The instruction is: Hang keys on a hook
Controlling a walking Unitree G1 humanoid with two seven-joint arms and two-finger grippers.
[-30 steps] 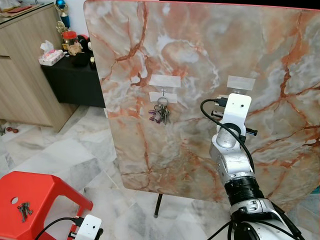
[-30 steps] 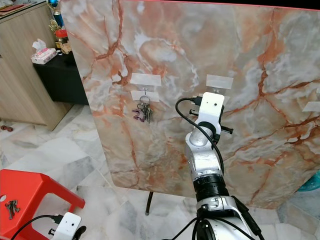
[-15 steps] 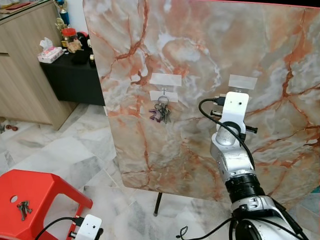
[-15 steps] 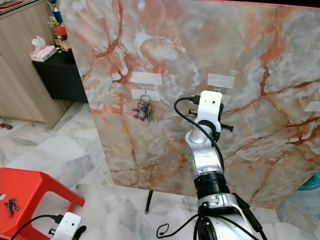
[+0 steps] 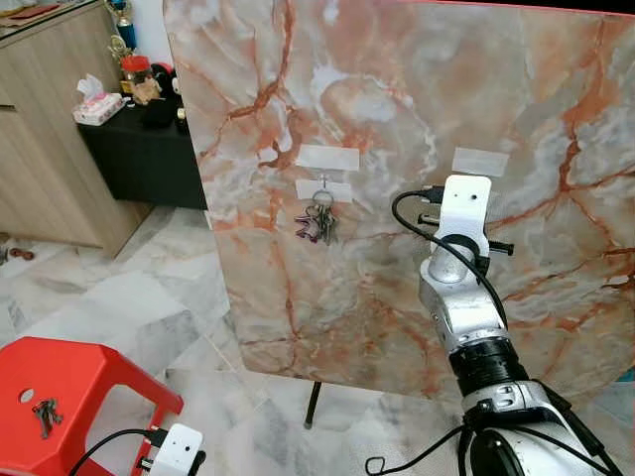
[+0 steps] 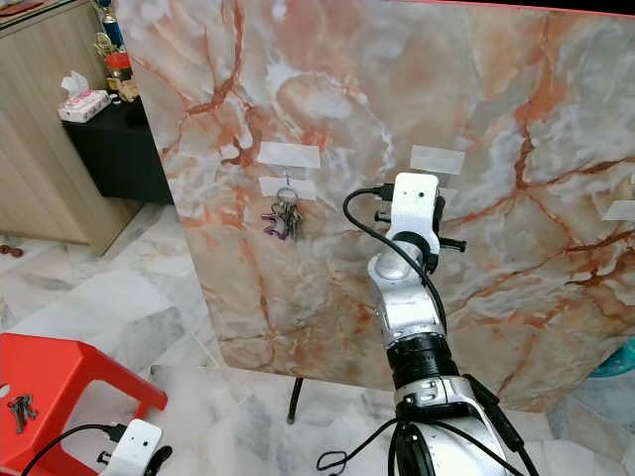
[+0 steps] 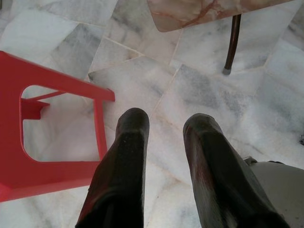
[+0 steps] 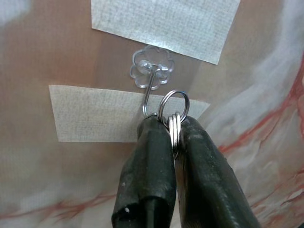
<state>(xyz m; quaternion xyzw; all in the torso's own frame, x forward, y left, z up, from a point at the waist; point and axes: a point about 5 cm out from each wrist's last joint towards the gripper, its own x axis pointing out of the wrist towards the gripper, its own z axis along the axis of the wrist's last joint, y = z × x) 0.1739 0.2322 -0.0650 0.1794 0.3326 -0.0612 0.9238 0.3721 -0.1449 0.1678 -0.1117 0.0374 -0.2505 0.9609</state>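
My right gripper (image 8: 171, 127) is shut on a silver key ring (image 8: 174, 110). It holds the ring up against the marble board (image 5: 397, 119), right beside the tip of a clear wire hook (image 8: 151, 88) that is taped there. From the head, my right arm's white wrist camera (image 5: 466, 203) covers that hook. Another bunch of keys (image 5: 317, 220) hangs on the left taped hook (image 5: 323, 182). A third set of keys (image 5: 45, 415) lies on the red stool (image 5: 89, 377). My left gripper (image 7: 164, 126) hangs open low over the floor beside the stool.
The marble board stands on a thin dark leg (image 5: 314, 405) on the marble floor (image 5: 119, 297). A wooden cabinet (image 5: 50, 149) and a black side table (image 5: 149, 149) with a tissue box (image 5: 97, 107) stand at the left. A cable (image 5: 397, 461) trails by my right arm.
My right arm has risen a little, bringing the key ring closer to the hook. The head view has shifted slightly. The left arm has not moved.
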